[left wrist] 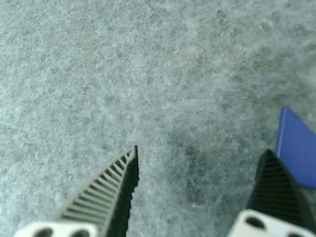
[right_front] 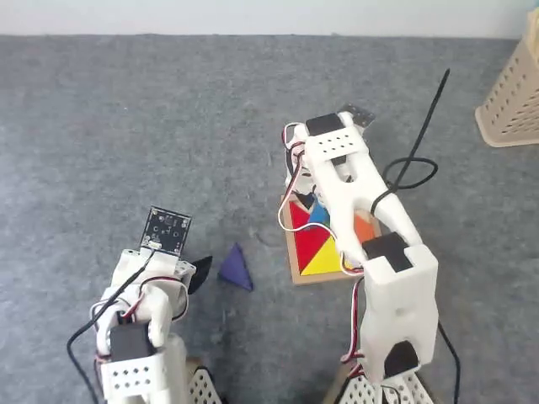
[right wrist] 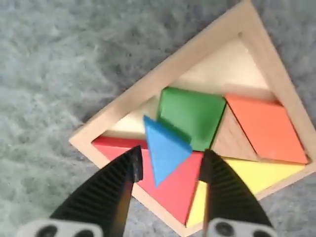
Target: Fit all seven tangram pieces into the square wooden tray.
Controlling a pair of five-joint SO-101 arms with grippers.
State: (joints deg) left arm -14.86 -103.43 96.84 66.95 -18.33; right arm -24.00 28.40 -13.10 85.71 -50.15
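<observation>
**Status: five coloured pieces in the tray, one triangle loose on the tabletop**

1. Square wooden tray (right wrist: pixel 197 49): lies flat on the grey, felt-like tabletop (right_front: pixel 126 126), beneath the right arm.
   - Seated in it are a green square (right wrist: pixel 192 112), an orange parallelogram (right wrist: pixel 266 129), a red triangle (right wrist: pixel 170 185) and a yellow triangle (right wrist: pixel 259 174).
   - Pale bare floor shows along one side of the tray.
   - A wood-toned triangular patch sits between the green square and the orange parallelogram. It cannot be told whether this is a piece or bare floor.

2. Blue triangle (right wrist: pixel 165 147): not seated. It rests on top of the other pieces, overlapping the edge of the green square and the red triangle.

3. Right end effector (right wrist: pixel 173 155): poised over the tray with its jaws apart, one on either side of the blue triangle. A gap shows between the piece and the jaws, and no clamping is evident.

4. Violet triangle (right_front: pixel 236 269): lies flat on the tabletop, outside the tray and well apart from it, toward the left arm.

5. Left end effector (left wrist: pixel 197 180): low over bare tabletop with its jaws spread wide and nothing between them. The violet triangle lies just beside one jaw, on its outer side.

6. Other item: a beige slatted basket (right_front: pixel 514 93) stands at the far right edge of the tabletop, away from both arms.
</observation>
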